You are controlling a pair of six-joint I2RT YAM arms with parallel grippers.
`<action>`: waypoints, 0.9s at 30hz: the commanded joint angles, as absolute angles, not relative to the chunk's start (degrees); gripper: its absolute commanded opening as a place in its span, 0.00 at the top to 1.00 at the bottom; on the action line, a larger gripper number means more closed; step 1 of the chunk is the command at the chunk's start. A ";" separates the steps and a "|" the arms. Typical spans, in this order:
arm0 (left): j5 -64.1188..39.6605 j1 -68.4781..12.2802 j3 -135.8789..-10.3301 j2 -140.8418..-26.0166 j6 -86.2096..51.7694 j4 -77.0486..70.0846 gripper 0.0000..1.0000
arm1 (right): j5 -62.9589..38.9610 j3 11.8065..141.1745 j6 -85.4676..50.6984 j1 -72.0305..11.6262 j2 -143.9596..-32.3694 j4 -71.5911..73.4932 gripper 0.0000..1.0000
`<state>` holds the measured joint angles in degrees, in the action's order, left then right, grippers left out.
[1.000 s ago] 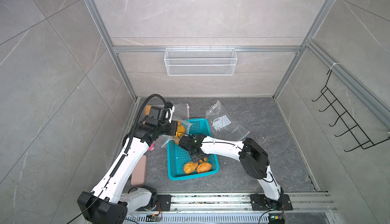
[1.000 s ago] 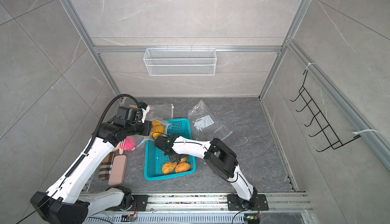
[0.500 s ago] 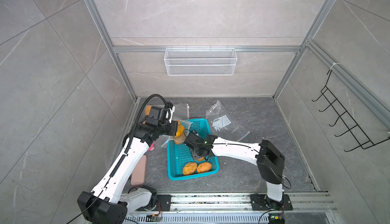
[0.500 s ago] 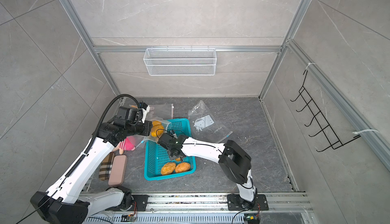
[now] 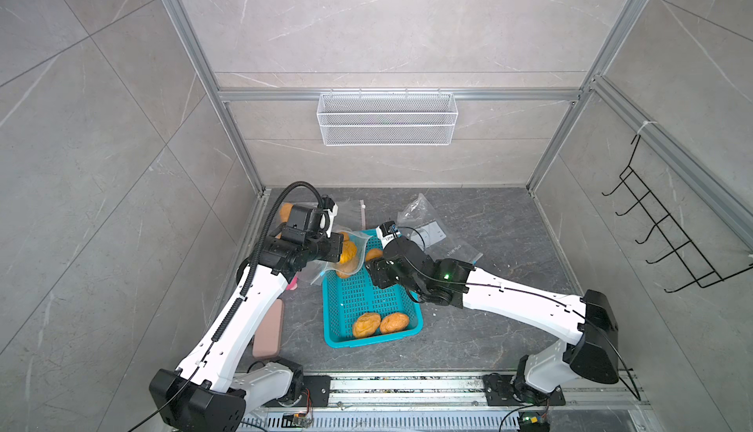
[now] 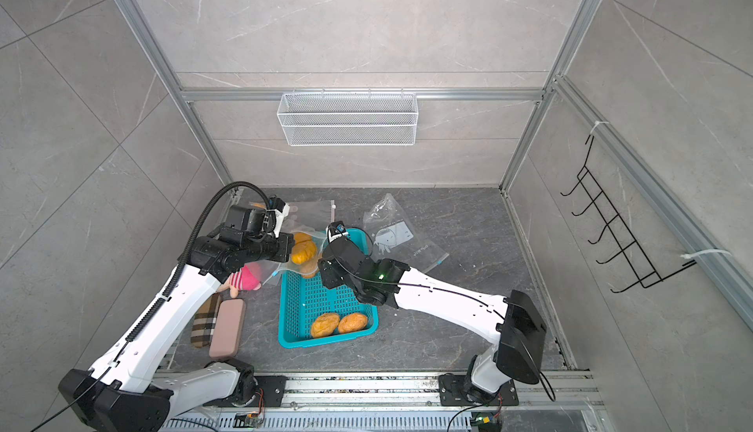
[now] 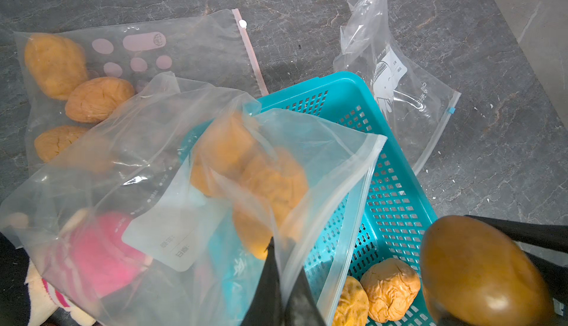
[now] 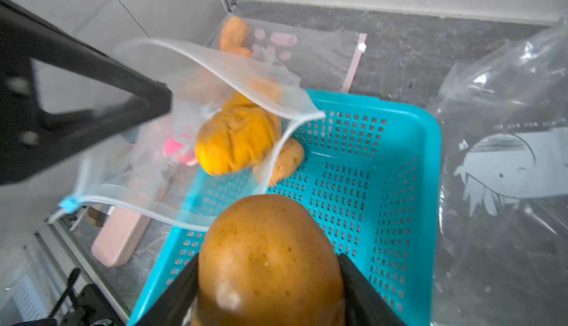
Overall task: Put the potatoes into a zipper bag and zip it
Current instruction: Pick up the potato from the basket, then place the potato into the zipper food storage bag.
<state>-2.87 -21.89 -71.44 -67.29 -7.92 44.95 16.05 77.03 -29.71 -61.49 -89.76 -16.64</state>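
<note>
the counter [image 5: 448, 344] is dark grey stone with pale cracks, in a room of grey tiles and shiny metal bars. a teal plastic basket [image 5: 366, 295] full of little holes sits on it. two wrinkly orange potatoes [image 5: 366, 325] lie at its near end. the left fingers [image 7: 266, 281] are pressed together, pinching a clear floppy zipper bag [image 7: 147, 143] of lumpy potatoes over the basket's far corner. the right fingers [image 8: 362, 293] squeeze a smooth brown potato [image 8: 270, 253] above the basket, beside the bag's open mouth.

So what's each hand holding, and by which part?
Left hand pinches the zipper bag by one lip of its mouth; right hand grips a potato across its sides.
</note>
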 commanded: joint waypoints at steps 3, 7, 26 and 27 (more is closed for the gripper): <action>-1.97 -22.15 -71.81 -66.21 -7.49 44.69 1.00 | 11.77 79.58 -29.23 -61.52 -92.30 -7.41 0.45; -2.09 -22.15 -71.81 -66.36 -7.48 44.65 1.00 | 10.16 82.31 -29.94 -61.51 -95.60 -6.30 0.45; -2.29 -22.23 -71.91 -65.74 -7.63 44.73 1.00 | 11.10 85.02 -35.46 -58.43 -103.02 -4.64 0.43; -2.26 -22.24 -71.90 -65.53 -7.58 44.66 1.00 | 11.25 85.26 -35.88 -58.20 -103.30 -4.94 0.43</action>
